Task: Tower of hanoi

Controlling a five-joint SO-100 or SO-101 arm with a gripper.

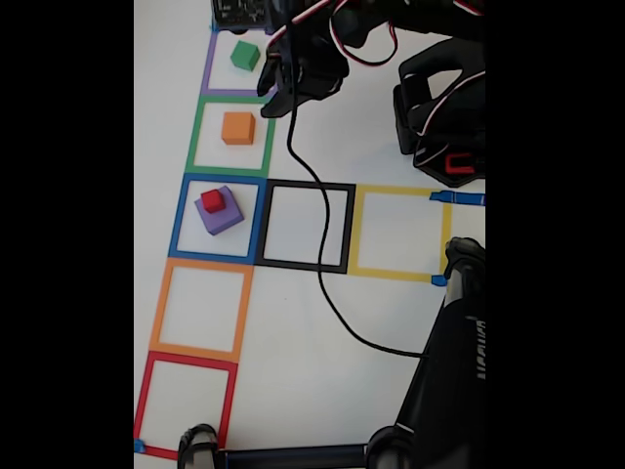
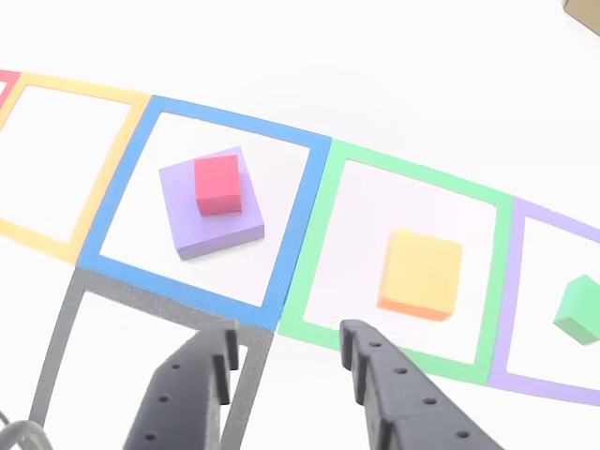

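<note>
White table surface point(image 1: 391, 98) carries a run of taped square outlines. In the fixed view a column goes down the left side: purple square point(image 1: 210, 73), green square point(image 1: 200, 137), blue square point(image 1: 186, 215), orange square point(image 1: 161, 313), red square point(image 1: 146, 401). To the right of the blue one sit a black square point(image 1: 347, 230) and a yellow square point(image 1: 398, 191).

Next in size, the black arm point(image 1: 430, 107) reaches in from the upper right of that view, with a black cable point(image 1: 322, 274) trailing down across the black square. The gripper point(image 2: 286, 342) shows at the bottom of the other view, its two dark fingers point(image 2: 370, 361) parted fairly wide with nothing between them, hanging over the border where the blue, green and black squares meet.

Then the blocks. A flat lilac block point(image 2: 220, 234) lies inside the blue square. An orange block point(image 2: 422, 274) sits alone in the green square. A green block point(image 2: 583, 307) sits in the purple square. Smallest, a red cube point(image 2: 217, 184) rests on top of the lilac block, toward one corner.
</note>
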